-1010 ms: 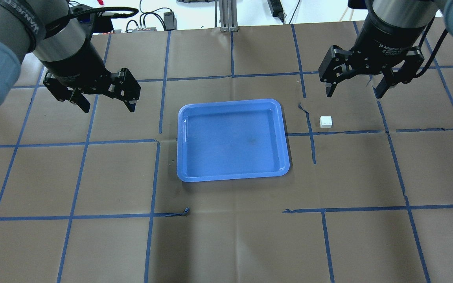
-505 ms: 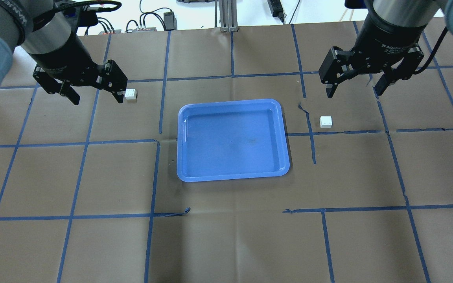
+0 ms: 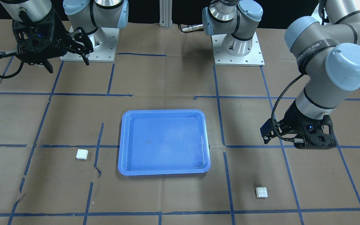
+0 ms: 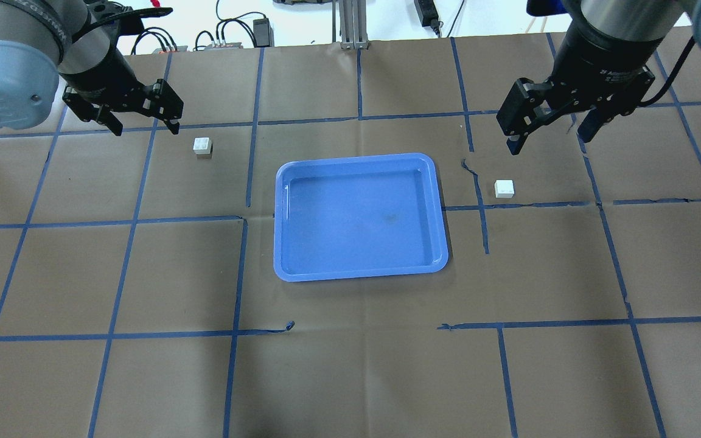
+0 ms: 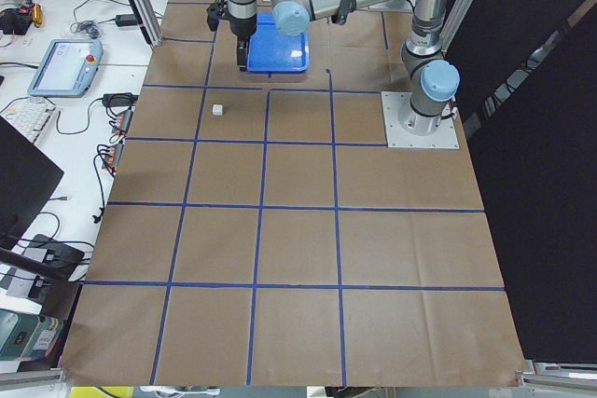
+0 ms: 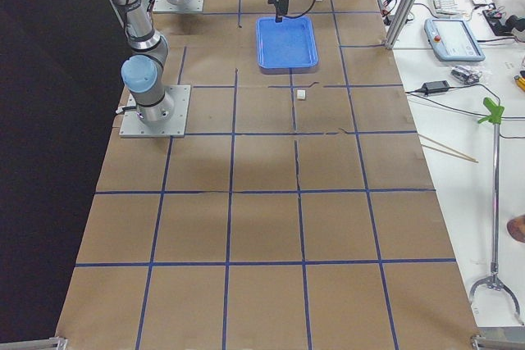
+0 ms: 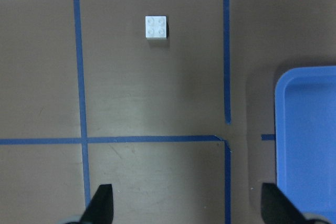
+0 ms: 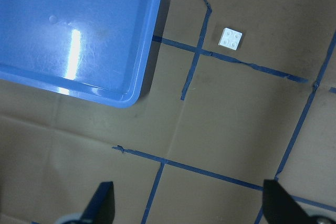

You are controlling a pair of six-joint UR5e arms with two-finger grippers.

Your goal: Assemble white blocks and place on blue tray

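Note:
The blue tray (image 4: pixel 356 157) lies at the table's middle with nothing in it. One white block (image 4: pixel 202 146) sits on the paper to its left, studs up. My left gripper (image 4: pixel 143 128) is open and empty, hovering apart from this block on its far-left side. The left wrist view shows the block (image 7: pixel 157 27) ahead of the open fingers (image 7: pixel 102 203). The other white block (image 4: pixel 504 188) sits right of the tray. My right gripper (image 4: pixel 550 141) is open and empty, hovering on my side of it. The right wrist view shows that block (image 8: pixel 231 38) and the tray's corner (image 8: pixel 142 85).
Brown paper with a blue tape grid (image 4: pixel 241 219) covers the table. The arm bases (image 3: pixel 236 47) stand at the robot's side of the table. Cables and boxes (image 4: pixel 229 36) lie past the far edge. In the front-facing view the blocks (image 3: pixel 261 192) (image 3: pixel 82 154) lie either side of the tray.
My left gripper has moved down and away to the far left, so the left white block has come into view. My right gripper has shifted slightly and stays open.

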